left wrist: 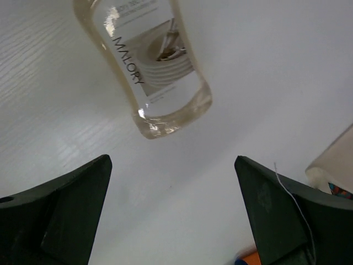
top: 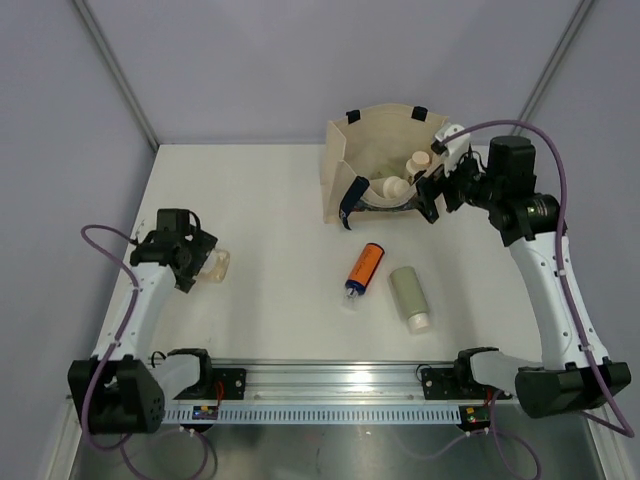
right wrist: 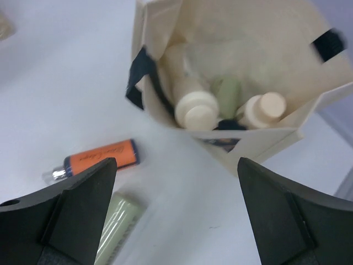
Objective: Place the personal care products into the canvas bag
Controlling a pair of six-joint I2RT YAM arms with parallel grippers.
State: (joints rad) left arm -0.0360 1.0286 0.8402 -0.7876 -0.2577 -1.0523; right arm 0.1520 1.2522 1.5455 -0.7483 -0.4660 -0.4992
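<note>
White tabletop [top: 270, 200]; only the right wrist view reveals a sage-green bottle [right wrist: 229, 94] inside the beige canvas bag [right wrist: 253, 33]. Left claw [left wrist: 172, 163] and right claw [right wrist: 176, 163] gape empty; the clear labelled bottle [left wrist: 154, 72] is cropped.

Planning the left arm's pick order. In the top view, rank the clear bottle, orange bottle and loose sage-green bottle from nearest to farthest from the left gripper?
1. clear bottle: right at the left gripper, far left.
2. orange bottle: centre, well off to the right.
3. sage-green bottle: just right of the orange one, slightly nearer the arm bases.
</note>
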